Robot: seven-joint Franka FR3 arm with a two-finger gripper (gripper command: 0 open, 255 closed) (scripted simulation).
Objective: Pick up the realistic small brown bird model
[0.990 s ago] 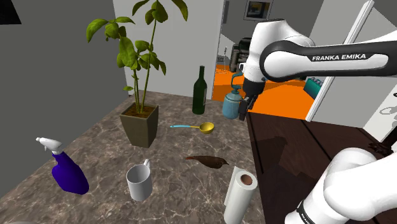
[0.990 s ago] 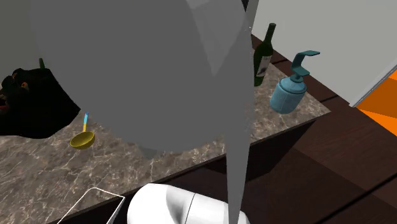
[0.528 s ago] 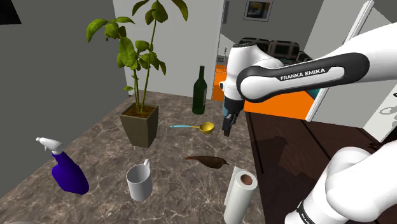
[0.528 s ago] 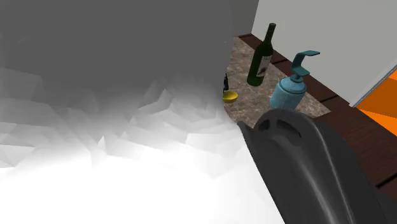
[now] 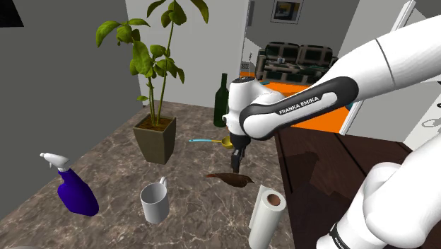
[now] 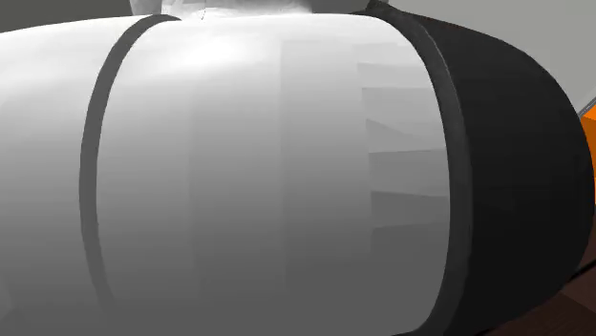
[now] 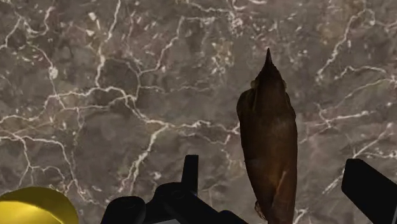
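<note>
FRANKA EMIKA marks the arm [image 5: 297, 109] over the bird [image 5: 232, 179].

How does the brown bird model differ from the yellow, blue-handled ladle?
The brown bird model is dark, one-coloured and tapered; the yellow ladle has a round bowl and thin blue handle. The bird lies under the gripper; the ladle does not. Both lie on the marble counter.

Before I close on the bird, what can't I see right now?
Second exterior view: the white and dark arm link, close to the lens, hides the brown marble countertop.
Wrist view: the picture's edge cuts off one end of the small brown bird model and most of the yellow spoon bowl.
Shoulder view: the black gripper hangs over the bird, its height too small to judge.
</note>
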